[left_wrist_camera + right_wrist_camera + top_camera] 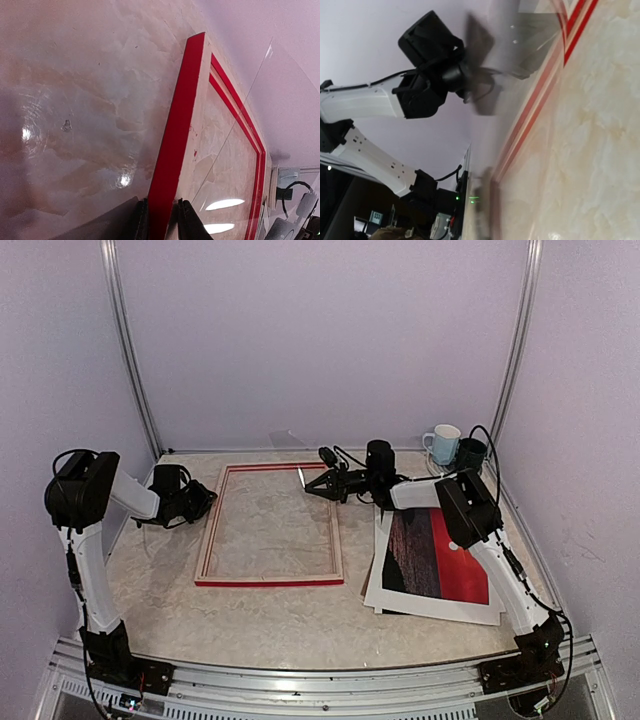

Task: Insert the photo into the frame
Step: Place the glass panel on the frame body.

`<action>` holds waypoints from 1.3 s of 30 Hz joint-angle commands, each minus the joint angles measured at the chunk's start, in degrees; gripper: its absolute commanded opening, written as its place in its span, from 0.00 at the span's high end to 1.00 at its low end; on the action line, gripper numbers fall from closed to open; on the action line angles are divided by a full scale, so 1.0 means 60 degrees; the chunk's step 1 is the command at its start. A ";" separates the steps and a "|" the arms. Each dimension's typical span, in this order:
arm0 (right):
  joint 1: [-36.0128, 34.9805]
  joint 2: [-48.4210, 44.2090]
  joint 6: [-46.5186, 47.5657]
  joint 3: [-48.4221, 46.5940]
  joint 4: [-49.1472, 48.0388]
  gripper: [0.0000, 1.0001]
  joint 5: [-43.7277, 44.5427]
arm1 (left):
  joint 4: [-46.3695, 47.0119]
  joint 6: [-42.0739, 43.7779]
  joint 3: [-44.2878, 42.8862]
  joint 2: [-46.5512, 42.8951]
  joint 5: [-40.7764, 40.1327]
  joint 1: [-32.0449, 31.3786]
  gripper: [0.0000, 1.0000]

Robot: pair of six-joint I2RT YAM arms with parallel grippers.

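Fingertips point(141, 225) of my left gripper point(160, 220) clamp the frame point(175, 135) rail; my right gripper point(315, 486) closed, maybe pinching clear pane point(285, 90); thin hold could slip.

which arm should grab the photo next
Right: the photo lies under the right arm, while the left claw grips the frame by its left rail. The right claw likely must first let go of the clear sheet.

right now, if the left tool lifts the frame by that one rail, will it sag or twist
Probably stiff: the frame looks like rigid wooden rails, with no visible bend. Likely light, since the rails are so thin. But the left tool pinches only one side rail, so the far side may droop or swing.
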State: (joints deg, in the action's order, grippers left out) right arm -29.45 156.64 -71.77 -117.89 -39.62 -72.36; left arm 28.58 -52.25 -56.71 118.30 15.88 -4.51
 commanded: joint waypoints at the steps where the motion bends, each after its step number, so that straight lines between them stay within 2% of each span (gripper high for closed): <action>1: -0.0059 0.0017 0.0016 0.0004 0.0423 1.00 -0.0226 | -0.0544 0.0035 0.0164 0.0309 0.0115 -0.0010 0.79; 15: 0.0163 -0.0114 0.0656 0.0099 0.1729 0.93 0.0309 | -0.0488 -0.0048 0.0252 0.0246 0.0082 -0.0010 0.79; 21: 0.0149 -0.0053 0.0698 -0.0067 0.2041 0.86 0.0274 | -0.0442 -0.0102 0.0267 0.0235 0.0118 -0.0012 0.79; 25: 0.0148 -0.0110 0.0912 -0.0023 0.2431 0.75 0.0164 | -0.0442 -0.0121 0.0289 0.0206 0.0122 -0.0010 0.79; 29: 0.0148 -0.0251 0.0927 0.0175 0.2437 0.74 -0.0090 | -0.0406 -0.0130 0.0296 0.0204 0.0136 -0.0024 0.79; 34: 0.0148 -0.0296 0.0444 0.0369 0.1936 0.83 -0.0363 | -0.0307 -0.0178 0.0345 0.0234 0.0194 -0.0024 0.79; 39: 0.0148 -0.0116 -0.1729 0.0634 -0.0633 0.84 -0.0666 | -0.0251 -0.0220 0.0409 0.0224 0.0210 -0.0038 0.79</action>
State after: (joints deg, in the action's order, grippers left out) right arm -28.16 156.64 -71.48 -115.33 -30.44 -72.10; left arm 29.95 -53.12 -55.88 118.30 16.05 -4.51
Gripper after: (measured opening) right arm 0.152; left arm 0.212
